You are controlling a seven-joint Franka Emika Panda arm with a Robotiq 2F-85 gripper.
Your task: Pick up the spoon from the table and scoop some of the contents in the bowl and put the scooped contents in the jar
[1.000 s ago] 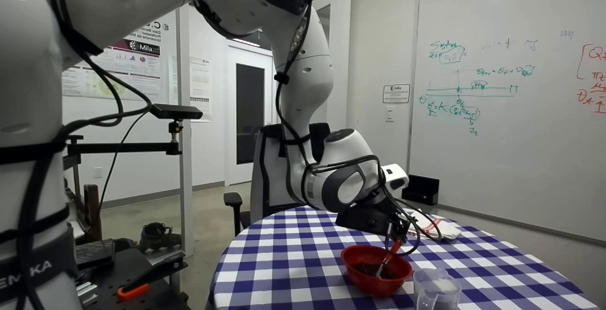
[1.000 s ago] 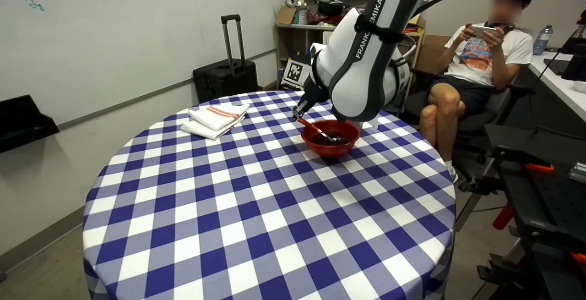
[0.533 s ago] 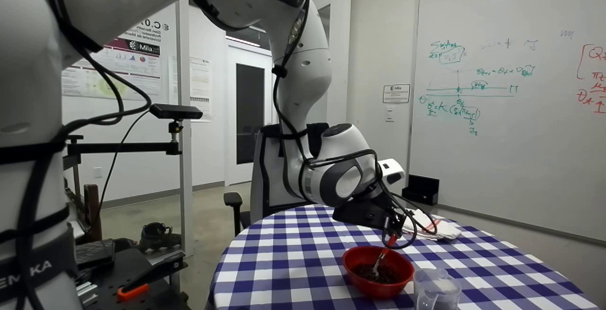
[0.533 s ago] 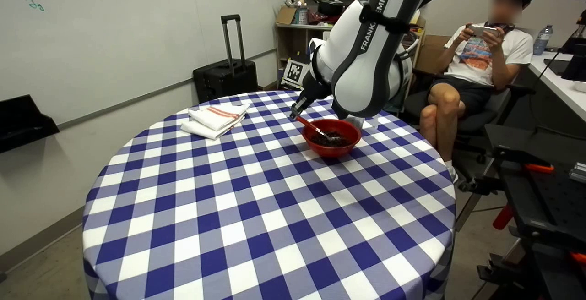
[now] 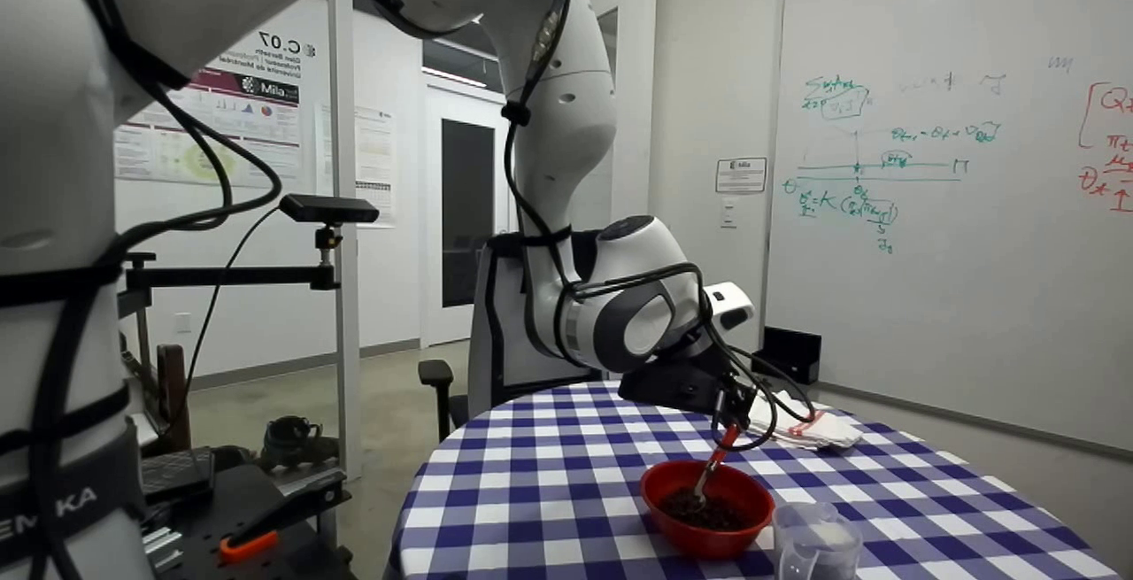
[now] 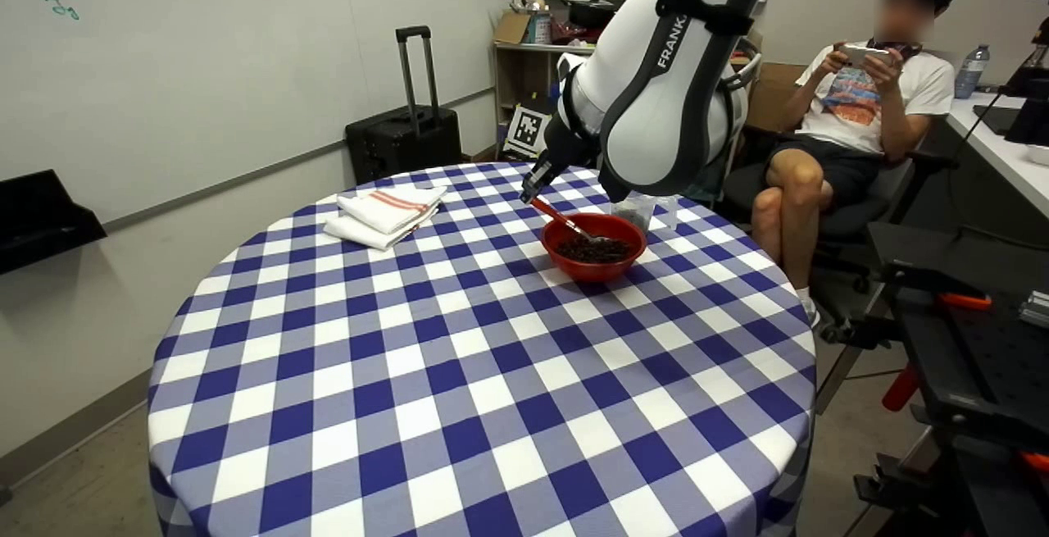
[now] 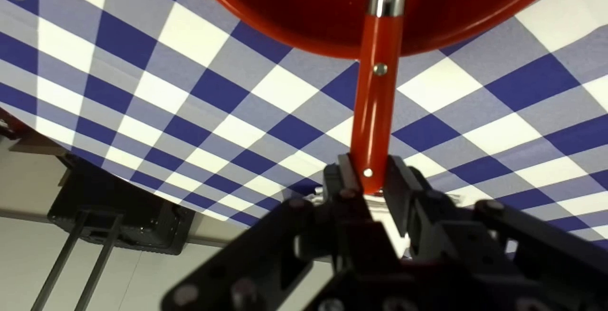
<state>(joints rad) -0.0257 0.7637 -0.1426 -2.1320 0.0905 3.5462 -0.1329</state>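
My gripper (image 7: 368, 171) is shut on the end of the spoon's red handle (image 7: 377, 97); the gripper also shows in both exterior views (image 5: 733, 409) (image 6: 533, 188). The spoon (image 5: 728, 440) (image 6: 556, 214) is tilted, its metal end down in the red bowl (image 5: 704, 545) (image 6: 593, 270), at the dark contents (image 6: 592, 250). Its tip is out of frame in the wrist view, where the bowl's rim (image 7: 285, 38) shows at the top. The clear jar (image 5: 816, 549) stands beside the bowl, partly behind it in an exterior view (image 6: 639, 211). All rest on the checked table (image 5: 513, 491) (image 6: 393, 406).
A folded white cloth with red stripes (image 5: 819, 429) (image 6: 385, 213) lies on the table beyond the gripper. A chair (image 5: 504, 323) stands at the table. A person (image 6: 869, 102) sits near a white desk. A black cart (image 6: 967, 340) stands beside the table.
My gripper has risen, and the spoon's handle with it. The spoon's metal end has lifted slightly in the bowl. The bowl shifted very slightly toward the jar.
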